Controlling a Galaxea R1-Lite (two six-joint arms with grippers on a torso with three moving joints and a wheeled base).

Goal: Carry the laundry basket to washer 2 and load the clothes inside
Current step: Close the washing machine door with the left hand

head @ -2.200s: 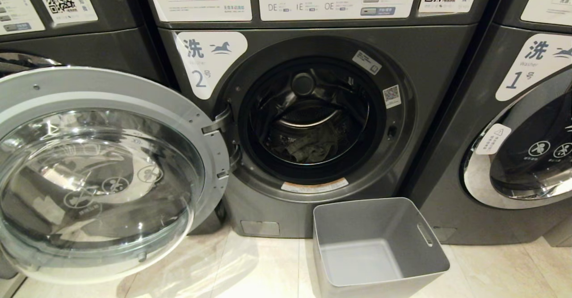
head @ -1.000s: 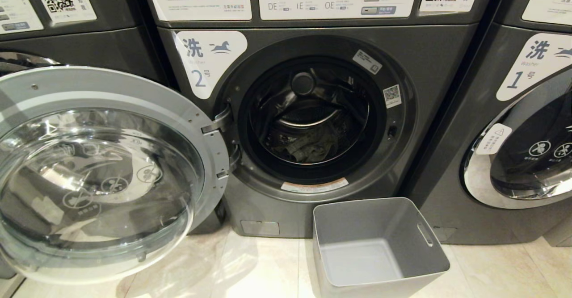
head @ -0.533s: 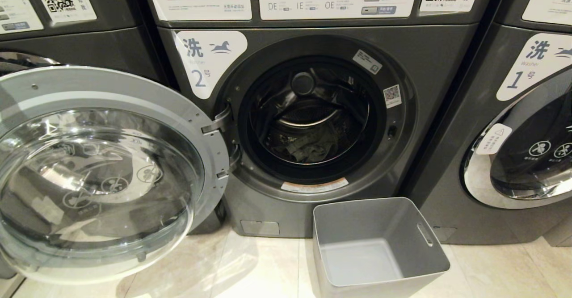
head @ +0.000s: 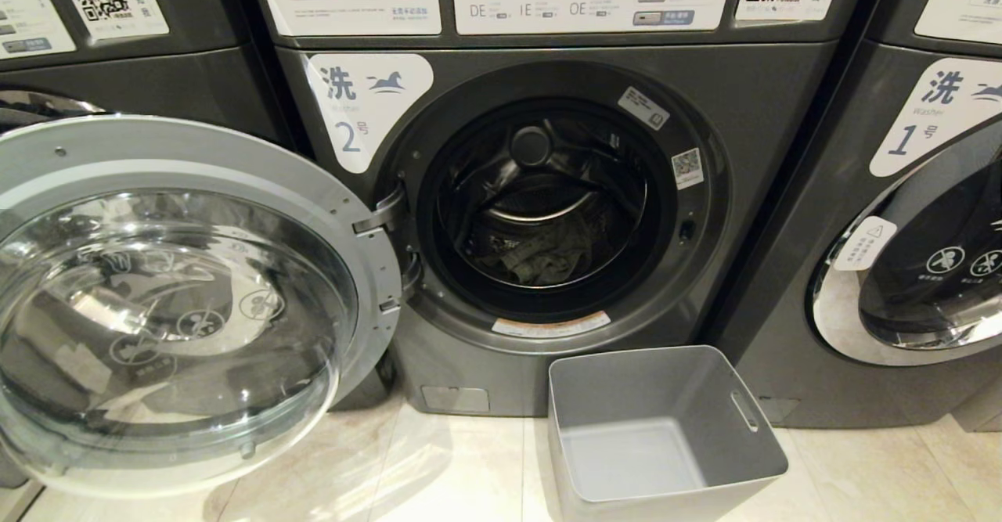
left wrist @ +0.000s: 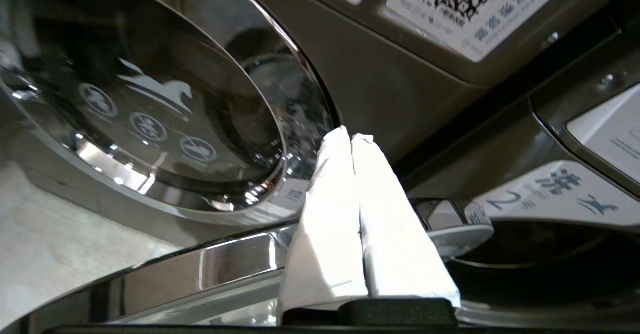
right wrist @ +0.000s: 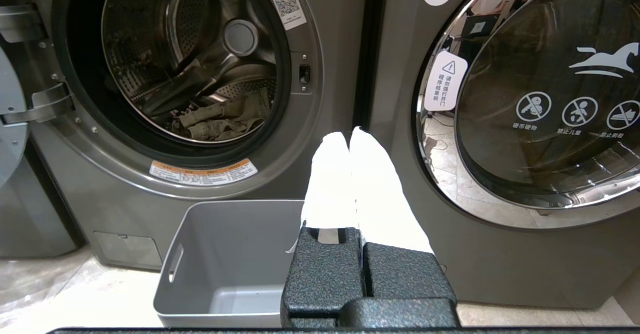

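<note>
Head view: no arm or claw in sight. Washer 2 (head: 548, 193) stands with its door (head: 176, 303) swung fully out to the left, the round mouth unobstructed. The clothes (head: 540, 256) lie low in the drum, dim and crumpled. The laundry basket (head: 665, 436) sits on the pale floor (head: 438, 467) just below and right of the mouth, nothing inside it, its near wall cut by the frame edge. Washer 1 (head: 900, 232) to the right has its door closed.

Left wrist view: the left gripper (left wrist: 352, 138), fingers pressed together and holding nothing, sits close over the chrome rim of the open door (left wrist: 240, 259). Beyond its tips, the neighbouring machine's closed glass door (left wrist: 150, 113). Washer 2's label (left wrist: 540, 194) lies off to one side. Basket and clothes are outside this view.

Right wrist view: the right gripper (right wrist: 350, 133), fingers closed and empty, points at the seam between the two washers. The basket (right wrist: 225, 264) sits below and beside it; the clothes (right wrist: 225, 118) are farther off, inside the drum. The gripper body hides the basket's near corner.
</note>
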